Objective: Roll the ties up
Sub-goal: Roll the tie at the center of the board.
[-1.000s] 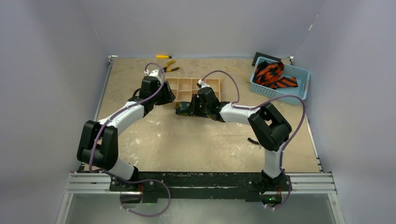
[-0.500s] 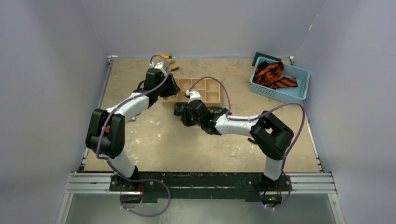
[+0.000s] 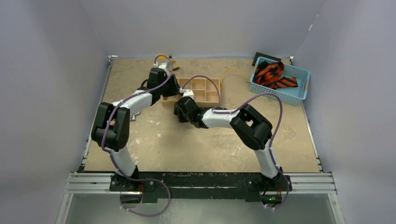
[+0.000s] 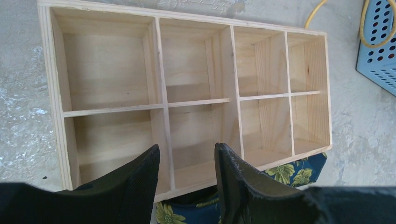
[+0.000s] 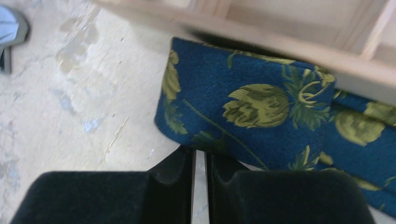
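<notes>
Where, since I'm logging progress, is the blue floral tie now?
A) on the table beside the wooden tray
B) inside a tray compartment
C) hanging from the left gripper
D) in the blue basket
A: the blue floral tie lies on the table beside the wooden tray, whose compartments are empty.

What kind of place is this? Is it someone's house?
Not a house; it looks like a robot test booth. Plain grey walls box in a scuffed table, two robot arms are bolted to a metal rail at its edge, and a wooden tray and blue basket sit out.
</notes>
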`<state>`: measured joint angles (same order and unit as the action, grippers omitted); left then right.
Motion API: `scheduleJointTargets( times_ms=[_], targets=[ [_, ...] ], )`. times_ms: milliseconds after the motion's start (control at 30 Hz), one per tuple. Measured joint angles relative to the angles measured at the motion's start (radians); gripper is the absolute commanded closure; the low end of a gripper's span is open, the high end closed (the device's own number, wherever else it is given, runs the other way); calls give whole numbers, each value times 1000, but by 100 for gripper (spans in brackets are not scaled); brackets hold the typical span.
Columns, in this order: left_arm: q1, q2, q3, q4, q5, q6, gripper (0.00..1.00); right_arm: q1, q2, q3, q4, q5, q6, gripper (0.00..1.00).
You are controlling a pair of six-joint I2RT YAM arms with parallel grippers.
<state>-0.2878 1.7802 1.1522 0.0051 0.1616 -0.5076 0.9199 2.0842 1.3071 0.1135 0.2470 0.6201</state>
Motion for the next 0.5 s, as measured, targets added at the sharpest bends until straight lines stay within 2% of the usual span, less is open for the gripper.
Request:
scheduleJointTargets(
  times_ms=[500],
  targets=[
    [0,22,5,-14,0,21,58,-82,56,99,-58,-1,19,85]
  ],
)
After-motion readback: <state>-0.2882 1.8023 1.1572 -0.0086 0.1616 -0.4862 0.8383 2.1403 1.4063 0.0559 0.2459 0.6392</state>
